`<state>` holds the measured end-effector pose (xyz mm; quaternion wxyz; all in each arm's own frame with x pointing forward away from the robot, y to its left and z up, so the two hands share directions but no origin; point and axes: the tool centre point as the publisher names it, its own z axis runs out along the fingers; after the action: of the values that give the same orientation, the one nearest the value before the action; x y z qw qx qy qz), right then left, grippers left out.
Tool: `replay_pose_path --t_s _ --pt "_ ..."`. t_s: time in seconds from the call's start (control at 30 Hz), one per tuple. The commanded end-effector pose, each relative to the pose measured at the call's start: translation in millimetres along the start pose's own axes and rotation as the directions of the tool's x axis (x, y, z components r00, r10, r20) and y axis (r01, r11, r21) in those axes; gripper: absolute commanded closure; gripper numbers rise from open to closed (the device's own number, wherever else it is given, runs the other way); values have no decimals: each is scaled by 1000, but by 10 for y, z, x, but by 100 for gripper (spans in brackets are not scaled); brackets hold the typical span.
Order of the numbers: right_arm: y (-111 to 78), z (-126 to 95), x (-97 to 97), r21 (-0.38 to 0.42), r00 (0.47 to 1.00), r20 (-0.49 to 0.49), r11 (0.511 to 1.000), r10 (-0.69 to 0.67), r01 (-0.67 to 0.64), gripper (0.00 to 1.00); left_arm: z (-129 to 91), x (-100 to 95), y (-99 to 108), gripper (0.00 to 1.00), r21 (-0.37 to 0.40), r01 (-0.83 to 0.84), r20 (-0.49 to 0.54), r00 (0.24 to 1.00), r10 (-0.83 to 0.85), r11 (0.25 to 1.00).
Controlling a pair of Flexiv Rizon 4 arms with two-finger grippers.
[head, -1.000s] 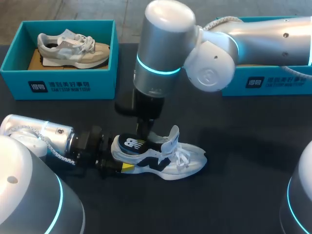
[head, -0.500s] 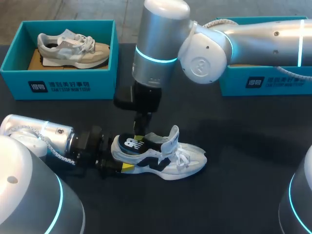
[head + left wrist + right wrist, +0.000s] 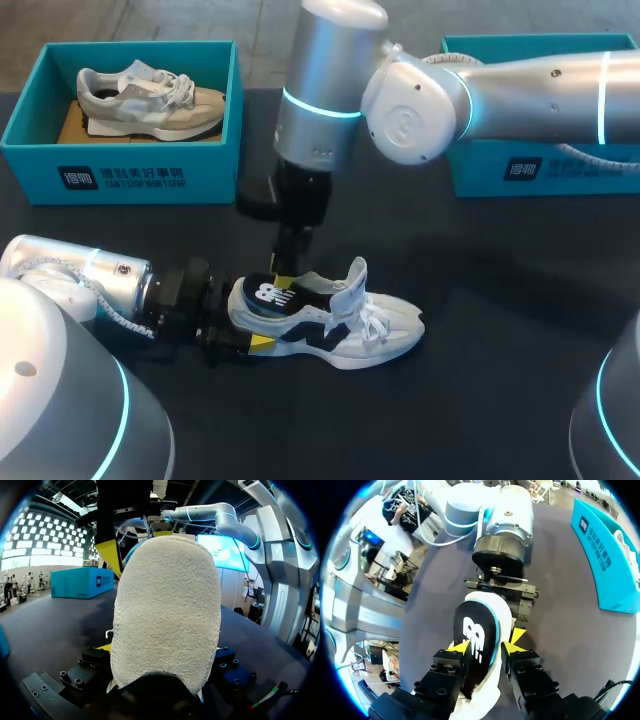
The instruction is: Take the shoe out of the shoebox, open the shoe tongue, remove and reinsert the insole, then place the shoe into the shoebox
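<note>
Left arm point(image 3: 90, 285): comes in low from the near left corner and lies almost level over the dark surface point(image 3: 500, 300).
Left jaws: closed on the heel of the shoe point(image 3: 385, 335), one side each. In the left wrist view the pale heel stands right in front of the camera and hides nearly everything ahead.
Shoe: white with dark side panels. It rests on its sole on the surface near the middle, heel toward the left arm and toe pointing to the right.
Tongue point(image 3: 352, 285): pulled up and standing upright above the laces.
Insole point(image 3: 476, 635): black with a white mark. Its heel end is tilted up out of the shoe's opening and the rest is inside.
Right arm point(image 3: 330, 100): reaches in from the far right, past the middle, and points straight down over the shoe's heel.
Right jaws: narrow, pinching the raised heel end of the insole, with a yellow fingertip point(image 3: 461, 647) on either edge.
Left shoebox point(image 3: 120, 175): teal, at the far left, holding a grey shoe point(image 3: 150, 100) lying flat.
Right shoebox point(image 3: 560, 165): teal, at the far right. It is partly hidden behind the right arm and its inside cannot be seen.
</note>
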<state>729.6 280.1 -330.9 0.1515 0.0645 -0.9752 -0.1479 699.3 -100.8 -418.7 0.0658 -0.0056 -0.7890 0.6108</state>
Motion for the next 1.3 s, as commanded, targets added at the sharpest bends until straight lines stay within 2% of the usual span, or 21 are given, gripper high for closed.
replay_pose_path --t_s 0.03,0.27,0.77,1.1,1.3 --pt "-7 39 -43 -11 1000 -15 1000 -4 3 62 2 -16 29 100 0 0 1 1000 0 1000" --pt "6 85 -65 -18 999 -45 1000 -11 10 62 2 -16 29 100 0 0 1 1000 0 1000" --pt "21 176 11 -33 990 -137 999 -33 29 65 2 -16 29 100 0 0 1 1000 0 1000" --pt "-18 255 94 -117 982 -188 993 -13 -9 68 2 -16 29 100 0 0 1 1000 0 1000" --pt "-43 273 130 -139 981 -196 990 1 -28 67 2 -16 29 100 0 0 1 1000 0 1000"
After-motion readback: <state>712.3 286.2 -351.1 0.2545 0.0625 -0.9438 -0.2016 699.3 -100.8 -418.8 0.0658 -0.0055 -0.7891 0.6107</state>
